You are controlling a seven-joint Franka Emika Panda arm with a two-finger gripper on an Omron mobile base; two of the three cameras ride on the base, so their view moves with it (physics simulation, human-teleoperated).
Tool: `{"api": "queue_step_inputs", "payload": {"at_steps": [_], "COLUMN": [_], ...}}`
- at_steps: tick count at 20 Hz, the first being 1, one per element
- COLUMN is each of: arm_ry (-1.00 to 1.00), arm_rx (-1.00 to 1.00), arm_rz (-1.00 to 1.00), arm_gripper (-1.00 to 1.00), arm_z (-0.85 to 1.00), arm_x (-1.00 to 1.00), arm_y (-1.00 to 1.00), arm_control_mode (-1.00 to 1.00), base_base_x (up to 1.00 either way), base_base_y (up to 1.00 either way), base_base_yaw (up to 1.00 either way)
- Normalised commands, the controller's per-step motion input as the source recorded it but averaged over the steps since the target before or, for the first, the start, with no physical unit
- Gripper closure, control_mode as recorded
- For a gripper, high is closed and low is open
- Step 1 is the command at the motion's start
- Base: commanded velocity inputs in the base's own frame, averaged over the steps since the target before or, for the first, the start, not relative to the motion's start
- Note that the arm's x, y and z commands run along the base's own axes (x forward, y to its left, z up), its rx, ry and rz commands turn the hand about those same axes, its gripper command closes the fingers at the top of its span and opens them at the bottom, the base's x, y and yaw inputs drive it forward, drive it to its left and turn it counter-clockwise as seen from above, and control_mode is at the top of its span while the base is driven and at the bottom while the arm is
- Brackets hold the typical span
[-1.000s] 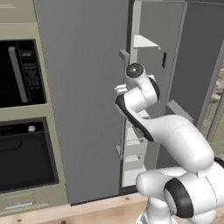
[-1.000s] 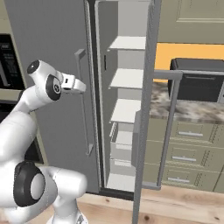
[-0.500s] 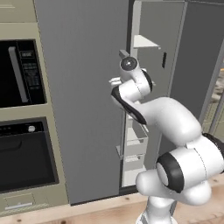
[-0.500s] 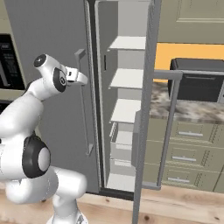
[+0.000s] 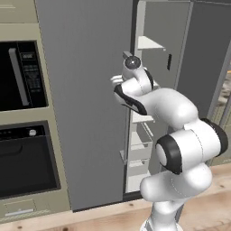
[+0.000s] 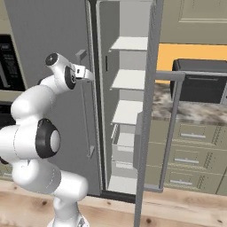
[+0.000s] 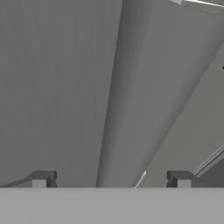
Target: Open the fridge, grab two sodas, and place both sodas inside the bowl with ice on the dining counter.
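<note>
The grey fridge (image 5: 85,99) has its left door shut and its right door (image 6: 147,111) swung open, showing pale shelves (image 6: 128,80). My gripper (image 6: 87,73) is open at the top of the left door's vertical bar handle (image 6: 83,115). In the hand view the handle (image 7: 131,87) runs up between the spread fingertips (image 7: 41,179) of the gripper (image 7: 111,181), which hold nothing. The sodas, the bowl with ice and the dining counter are out of view.
A beige cabinet with a black microwave (image 5: 20,74) and oven (image 5: 25,160) stands left of the fridge. Right of the open door, a granite-topped beige drawer unit (image 6: 190,133) carries a black appliance (image 6: 199,82) against a yellow wall. The floor is wood.
The hand has risen and moved forward toward the shut left door, closing on the top of its bar handle. The jaws have stayed wide. The right door has not moved.
</note>
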Motion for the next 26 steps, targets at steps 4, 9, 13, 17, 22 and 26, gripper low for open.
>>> {"api": "queue_step_inputs", "payload": {"at_steps": [4, 9, 13, 17, 22, 26], "arm_ry": [-0.02, -0.01, -0.07, -0.21, -0.1, -0.04], "arm_rx": [0.03, 0.02, 0.0, 0.0, -0.05, -0.08], "arm_rz": [0.01, 0.0, 0.07, 0.18, 0.14, 0.06], "arm_gripper": [-1.0, 1.0, 1.0, 1.0, 1.0, 1.0], "arm_z": [0.0, -0.01, -0.01, -0.06, -0.02, -0.08], "arm_x": [0.62, 0.49, 0.09, -0.31, -0.72, -0.8], "arm_y": [0.0, 0.0, 0.02, 0.44, 0.9, 1.0], "arm_control_mode": [-1.0, -1.0, -1.0, -1.0, -1.0, -1.0], "base_base_x": [0.0, 0.0, 0.0, 0.0, 0.0, 0.0], "base_base_y": [0.0, 0.0, 0.0, 0.0, 0.0, 0.0], "base_base_yaw": [0.0, 0.0, 0.0, 0.0, 0.0, 0.0]}}
